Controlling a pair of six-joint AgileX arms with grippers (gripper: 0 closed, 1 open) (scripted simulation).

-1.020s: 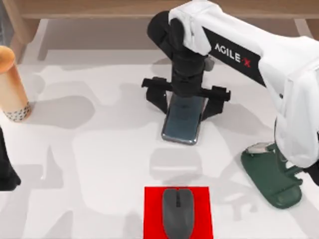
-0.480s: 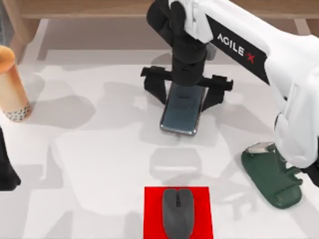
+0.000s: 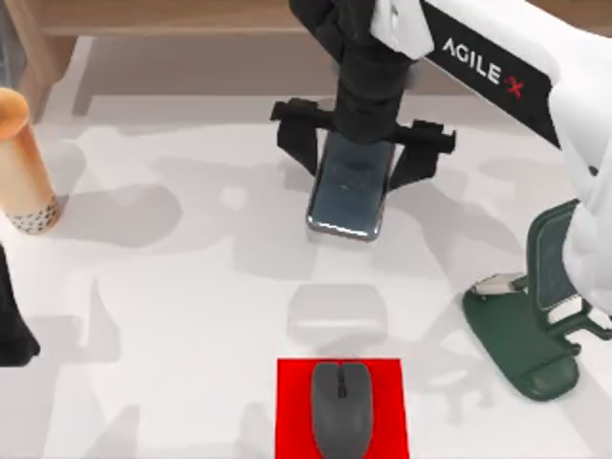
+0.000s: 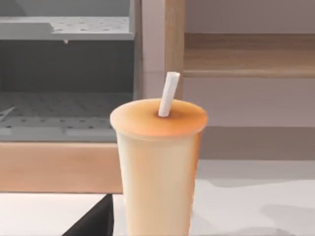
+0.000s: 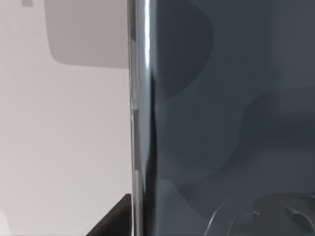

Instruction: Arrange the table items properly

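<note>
- Right tool (image 3: 361, 163) at the far middle of the desk (image 3: 191, 287), fingers closed on the far end of the phone (image 3: 349, 191), which hangs from them with its near end lower; the shadow on the desk nearer the camera suggests that the phone is lifted clear and not resting.
- Held by its short end, probably so that the free lower edge can go first into the dark green stand (image 3: 526, 335) at the right side of the desk.
- Stand well apart from the phone, its back plate upright and its foot flat on the desk, nothing in it yet.
- Mouse (image 3: 340, 406) lying on the red mat (image 3: 292, 402) at the near middle edge, centred and straight; looks already arranged.
- Cup (image 3: 21, 163) upright at the far left of the desk, speckled bottom down, a white straw (image 4: 167, 93) through its lid; not yet handled, to judge from its place at the edge.
- Left arm (image 3: 11, 316) parked at the left edge, its wrist camera facing the cup (image 4: 157, 167) from close; cannot tell whether the left tool is open or closed.
- Phone screen (image 5: 231, 123) very close in the right wrist view, its bright metal edge running vertically, which fits a firm hold near the wrist.
- Risk in the next move, as a judgement: a smooth slab held at one end may swing or slip, so a slow carry to the stand seems wise.
</note>
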